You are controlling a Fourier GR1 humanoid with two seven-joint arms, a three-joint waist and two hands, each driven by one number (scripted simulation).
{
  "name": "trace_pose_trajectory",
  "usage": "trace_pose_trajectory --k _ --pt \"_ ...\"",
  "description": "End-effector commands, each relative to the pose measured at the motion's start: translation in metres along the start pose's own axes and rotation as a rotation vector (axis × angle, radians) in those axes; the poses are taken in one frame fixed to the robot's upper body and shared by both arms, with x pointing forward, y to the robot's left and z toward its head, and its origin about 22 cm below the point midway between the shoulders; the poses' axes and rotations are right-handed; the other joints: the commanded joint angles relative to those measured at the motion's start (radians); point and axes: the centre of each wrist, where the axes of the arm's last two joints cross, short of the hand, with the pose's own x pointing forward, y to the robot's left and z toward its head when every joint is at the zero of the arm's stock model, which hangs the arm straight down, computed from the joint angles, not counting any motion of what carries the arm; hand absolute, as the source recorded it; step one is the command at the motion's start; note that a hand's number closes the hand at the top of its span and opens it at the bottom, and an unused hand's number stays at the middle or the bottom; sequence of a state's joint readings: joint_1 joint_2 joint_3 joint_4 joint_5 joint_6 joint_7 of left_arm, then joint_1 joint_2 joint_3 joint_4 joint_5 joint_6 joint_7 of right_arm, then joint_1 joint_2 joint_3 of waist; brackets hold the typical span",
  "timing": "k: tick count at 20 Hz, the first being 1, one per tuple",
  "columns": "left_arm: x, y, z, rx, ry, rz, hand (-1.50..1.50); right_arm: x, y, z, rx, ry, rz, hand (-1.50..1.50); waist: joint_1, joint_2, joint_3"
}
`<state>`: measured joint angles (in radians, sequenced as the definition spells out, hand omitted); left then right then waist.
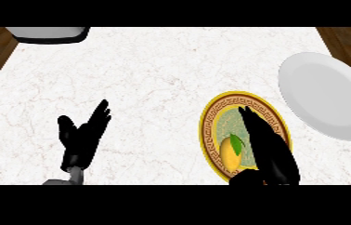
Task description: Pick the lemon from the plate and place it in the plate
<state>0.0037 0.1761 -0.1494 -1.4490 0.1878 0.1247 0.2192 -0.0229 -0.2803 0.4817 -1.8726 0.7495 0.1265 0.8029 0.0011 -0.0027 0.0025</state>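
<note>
On the gold plate (pixel 214 126), lower half: lemon (pixel 230 155), yellow, with a green leaf (pixel 237 144) at its upper right. It lies near the plate's near rim, left of centre, and shows whole on its left side; its right edge is a little apart from the dark outline of the right hand.

Gold plate: round, yellow rim, dark patterned band inside the rim, pale green centre. It stands at the table's near right and looks taller than wide.

Right hand (pixel 269 147): black, coming in from the lower edge and lying over the right half of the gold plate. Fingers straight and held together, pointing away from the robot toward the plate's far rim. Thumb low, near the lower edge just below the lemon. The hand is beside the lemon, not curled round it; whether it touches the lemon cannot be told.

White plate (pixel 316 95): plain, up and to the right of the gold plate, apart from it, cut by the right edge of the view.

Left hand (pixel 81 135): black, at lower left, well apart from both plates. Fingers straight and raised, thumb set off to the left; it holds nothing. A bit of grey forearm (pixel 74 175) shows under it.

Table (pixel 151 80): white marbled top, with brown showing past its far corners.

Grey-white object (pixel 48 33): far left corner, mostly cut off; cannot be identified.
</note>
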Motion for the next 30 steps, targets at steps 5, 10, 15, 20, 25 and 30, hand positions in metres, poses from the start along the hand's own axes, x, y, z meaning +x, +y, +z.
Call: trace_pose_trajectory --k 5,10,15,20,25,30 --pt "-0.006 0.004 -0.005 -0.022 0.020 -0.005 0.00 0.013 0.012 -0.018 0.055 0.027 0.028 -1.50 0.000 0.003 -0.003" --pt "-0.025 -0.002 -0.002 -0.008 0.026 -0.010 0.00 0.008 0.035 -0.040 0.081 0.025 0.053 -1.50 0.002 0.004 -0.003" --pt "-0.019 0.000 0.009 0.004 0.007 -0.005 0.00 -0.014 0.046 -0.037 0.095 -0.043 0.150 1.50 0.001 0.002 -0.002" --pt "-0.009 0.008 0.000 0.007 -0.003 0.007 0.00 -0.017 0.045 -0.027 0.048 -0.058 0.185 1.50 -0.001 0.002 -0.003" --pt "-0.008 0.001 0.008 -0.003 0.016 0.010 0.00 -0.013 0.022 -0.015 -0.142 -0.134 0.129 1.50 -0.005 0.001 -0.002" --pt "-0.020 0.009 0.009 0.045 0.029 0.012 0.00 -0.040 0.027 0.058 -0.021 -0.564 0.116 1.50 -0.049 -0.011 -0.001"
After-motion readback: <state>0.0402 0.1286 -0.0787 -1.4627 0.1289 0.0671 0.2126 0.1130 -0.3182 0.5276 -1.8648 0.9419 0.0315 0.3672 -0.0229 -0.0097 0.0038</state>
